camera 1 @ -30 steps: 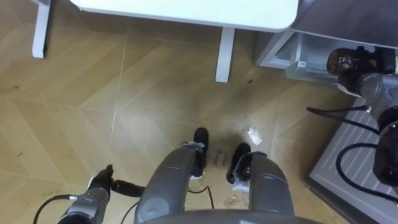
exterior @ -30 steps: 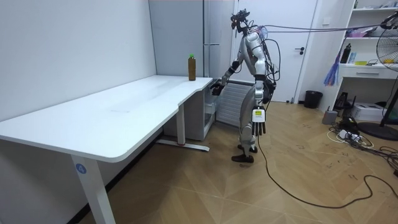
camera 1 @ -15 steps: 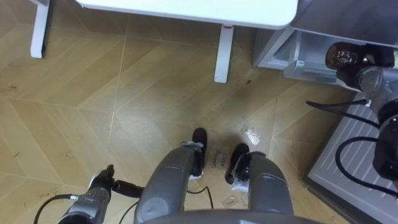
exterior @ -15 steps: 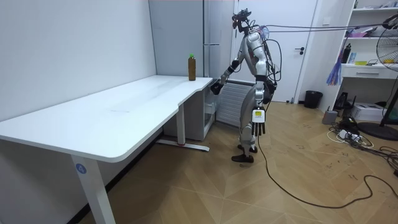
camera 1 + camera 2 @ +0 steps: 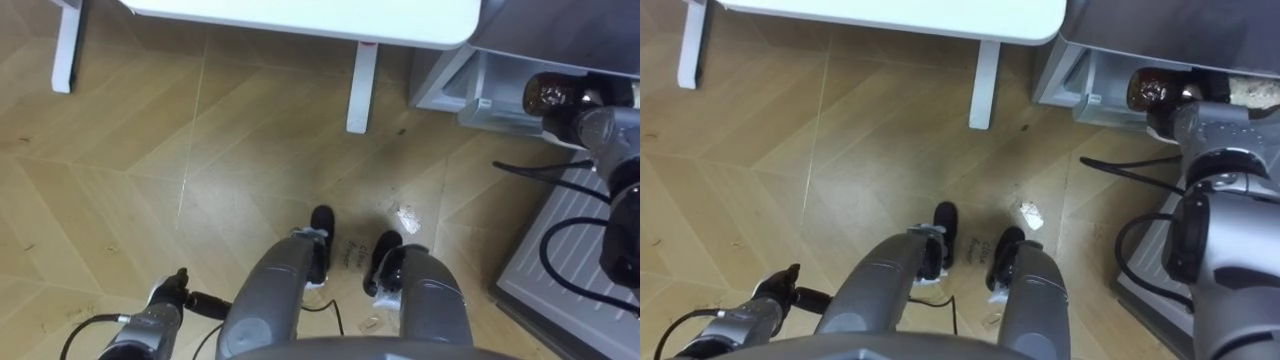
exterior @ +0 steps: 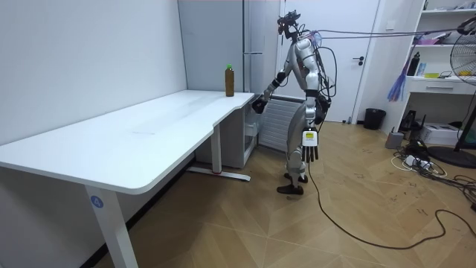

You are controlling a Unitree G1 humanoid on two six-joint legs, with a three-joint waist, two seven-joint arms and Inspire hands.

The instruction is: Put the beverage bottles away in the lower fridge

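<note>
**Bottle has scarcely moved at the fridge mouth**

Left hand (image 6: 311,152) hangs idle, fingers straight. Right hand (image 5: 595,128) clasps the brown bottle (image 5: 548,97) before the open lower fridge (image 5: 490,88), seemingly poised for loading. A second drink (image 6: 230,80) waits on the desk (image 6: 149,126)

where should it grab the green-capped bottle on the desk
Round the middle of the green-capped bottle, coming in sideways from the room view's right. It stands upright and alone near that end of the desk, and its cap is narrower than its body. The left hand hangs open; the right hand holds a dark bottle.
</note>
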